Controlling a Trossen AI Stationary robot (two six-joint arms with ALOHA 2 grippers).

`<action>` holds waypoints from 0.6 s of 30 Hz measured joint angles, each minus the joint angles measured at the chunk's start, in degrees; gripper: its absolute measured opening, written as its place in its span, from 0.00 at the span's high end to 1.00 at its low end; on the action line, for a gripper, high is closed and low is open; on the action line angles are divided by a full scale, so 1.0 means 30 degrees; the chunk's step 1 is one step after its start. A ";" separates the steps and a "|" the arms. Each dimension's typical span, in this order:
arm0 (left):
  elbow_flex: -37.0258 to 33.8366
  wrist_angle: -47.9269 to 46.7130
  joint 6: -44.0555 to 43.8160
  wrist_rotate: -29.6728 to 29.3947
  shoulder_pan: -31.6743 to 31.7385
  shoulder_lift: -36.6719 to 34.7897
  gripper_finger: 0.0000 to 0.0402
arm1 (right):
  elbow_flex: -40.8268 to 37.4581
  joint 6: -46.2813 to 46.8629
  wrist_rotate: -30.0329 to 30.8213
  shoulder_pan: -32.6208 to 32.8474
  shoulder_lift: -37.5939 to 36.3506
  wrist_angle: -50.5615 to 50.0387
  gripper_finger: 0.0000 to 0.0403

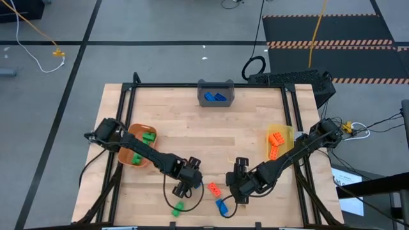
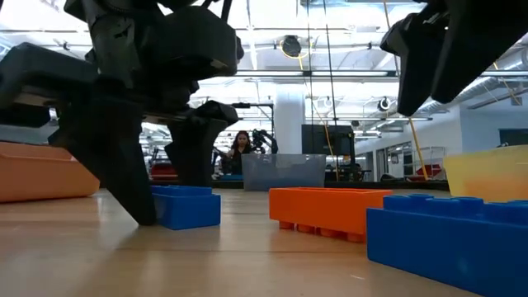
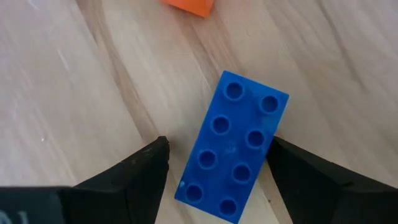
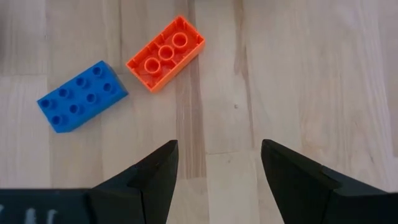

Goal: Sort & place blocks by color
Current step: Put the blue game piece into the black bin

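A blue block [image 3: 233,149] lies flat on the table, studs up, between the two fingers of my open left gripper [image 3: 214,180], which points steeply down at the near middle of the table [image 1: 184,186]. The same block shows beside a dark finger in the low view [image 2: 186,206]. My right gripper [image 4: 217,168] hangs open above bare wood [image 1: 239,190]. In front of it lie an orange block [image 4: 166,53], hollow side up, and a second blue block [image 4: 81,96]. A green block [image 1: 177,206] lies near the front edge. My left gripper comes from above with one finger along each long side of the blue block. One finger [image 3: 298,174] stands right against the block's side [image 3: 268,146]; whether it touches I cannot tell. The other finger [image 3: 140,174] stands a little apart.
An orange bin [image 1: 128,156] at the left holds green blocks. A yellow bin [image 1: 284,133] at the right holds orange blocks. A grey bin [image 1: 216,85] at the far middle holds blue blocks. Bare wood lies between the bins.
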 joint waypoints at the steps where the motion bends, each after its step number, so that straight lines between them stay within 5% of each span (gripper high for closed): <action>1: 0.0093 -0.0025 0.0013 0.0009 0.0005 0.0014 0.33 | 0.0000 -0.0025 0.0000 0.0010 0.0000 -0.0027 0.45; 5: 0.0100 0.0037 0.0317 -0.0041 0.0081 -0.0190 0.42 | -0.0007 -0.0099 0.0044 -0.0019 0.0000 -0.0029 0.45; 10: 0.0049 0.0745 0.0126 -0.0436 0.0572 -0.0333 0.65 | -0.0015 -0.1864 0.0963 0.0049 0.0000 0.1236 0.45; 18: 0.0041 0.2214 -0.1704 0.0166 0.2132 -0.0476 0.65 | -0.0015 -1.0456 0.3817 0.0630 0.0000 0.5991 0.45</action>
